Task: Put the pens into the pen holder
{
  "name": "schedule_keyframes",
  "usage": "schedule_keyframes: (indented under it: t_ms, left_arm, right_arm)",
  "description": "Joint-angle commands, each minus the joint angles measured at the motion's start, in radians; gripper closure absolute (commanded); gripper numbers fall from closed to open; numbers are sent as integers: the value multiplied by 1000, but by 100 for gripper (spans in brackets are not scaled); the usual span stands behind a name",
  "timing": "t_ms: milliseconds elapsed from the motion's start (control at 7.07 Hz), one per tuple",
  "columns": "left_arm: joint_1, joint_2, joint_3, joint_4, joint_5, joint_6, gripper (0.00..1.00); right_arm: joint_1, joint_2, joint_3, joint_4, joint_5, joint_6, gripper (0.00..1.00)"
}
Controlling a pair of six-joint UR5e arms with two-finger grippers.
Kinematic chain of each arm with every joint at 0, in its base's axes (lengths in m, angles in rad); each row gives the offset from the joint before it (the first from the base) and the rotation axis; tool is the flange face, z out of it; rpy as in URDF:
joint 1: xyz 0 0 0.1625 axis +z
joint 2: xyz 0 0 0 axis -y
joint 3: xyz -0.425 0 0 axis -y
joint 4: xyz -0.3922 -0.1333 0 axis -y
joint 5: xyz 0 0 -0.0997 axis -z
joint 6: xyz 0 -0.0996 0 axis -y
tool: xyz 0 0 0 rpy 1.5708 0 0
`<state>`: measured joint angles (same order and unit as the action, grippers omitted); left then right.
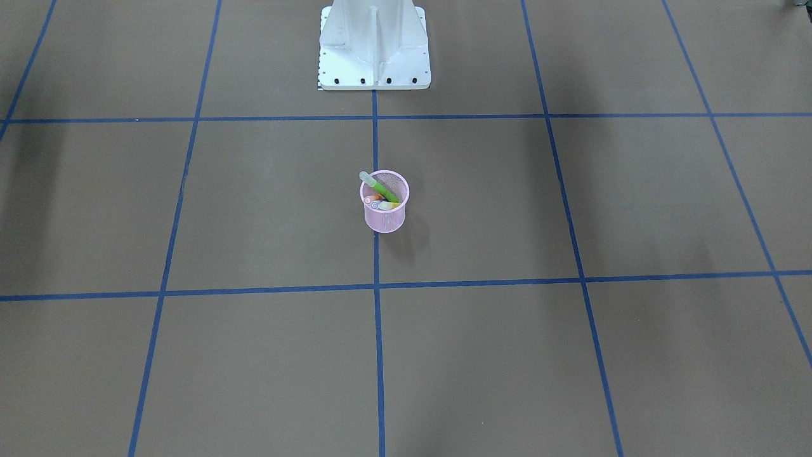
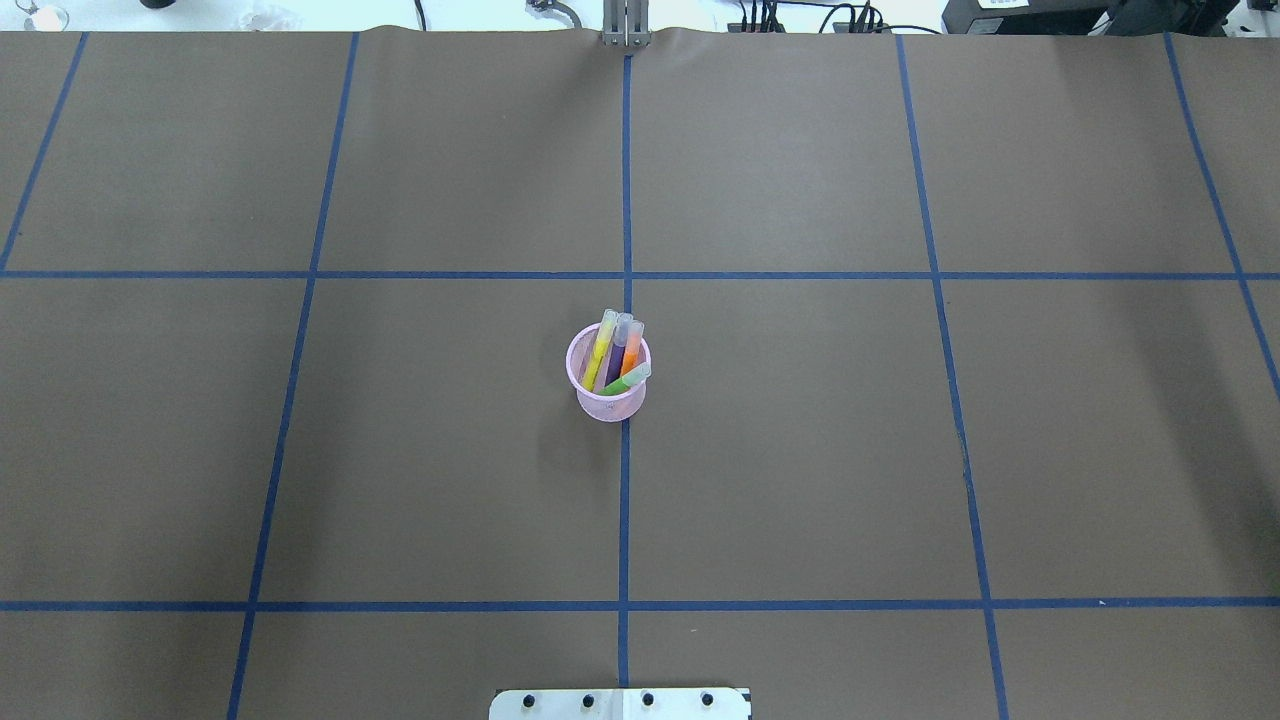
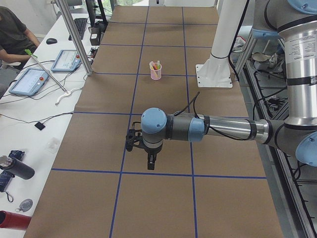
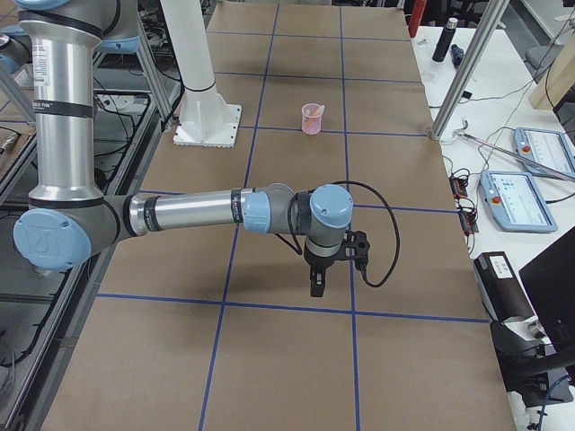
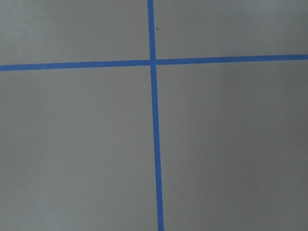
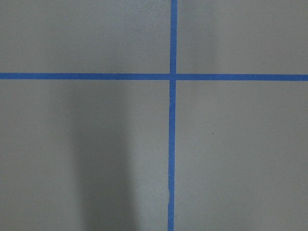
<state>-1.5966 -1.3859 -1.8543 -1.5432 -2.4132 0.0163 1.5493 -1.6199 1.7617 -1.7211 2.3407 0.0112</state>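
Observation:
The pink mesh pen holder (image 1: 384, 219) stands upright near the middle of the table, on a blue tape line (image 2: 610, 402). Inside it stand a green pen (image 2: 622, 381), an orange pen (image 2: 631, 352), a purple pen (image 2: 617, 358) and a yellow one (image 2: 600, 358). The green pen (image 1: 384, 189) leans across the rim. No pen lies on the table. My left gripper (image 3: 151, 163) hangs above the table far from the holder (image 3: 156, 74). My right gripper (image 4: 316, 285) hangs far from the holder (image 4: 312, 121). I cannot tell whether either is open or shut. Both wrist views show only brown paper and tape.
The white robot pedestal (image 1: 374, 57) stands behind the holder on the robot's side. Blue tape lines grid the brown table cover. Beyond the far table edge are aluminium posts (image 3: 74, 37), tablets (image 3: 29, 82) and a seated person (image 3: 12, 34).

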Motion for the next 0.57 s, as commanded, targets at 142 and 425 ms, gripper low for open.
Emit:
schedule_keyframes:
  t_ms: [142, 425]
  left_arm:
    - [1, -7, 7, -2, 2, -6, 0]
    - [1, -5, 9, -2, 0, -4, 0]
  right_arm:
    - [0, -1, 8, 0, 0, 4, 1]
    - [0, 2, 10, 0, 0, 1, 1]
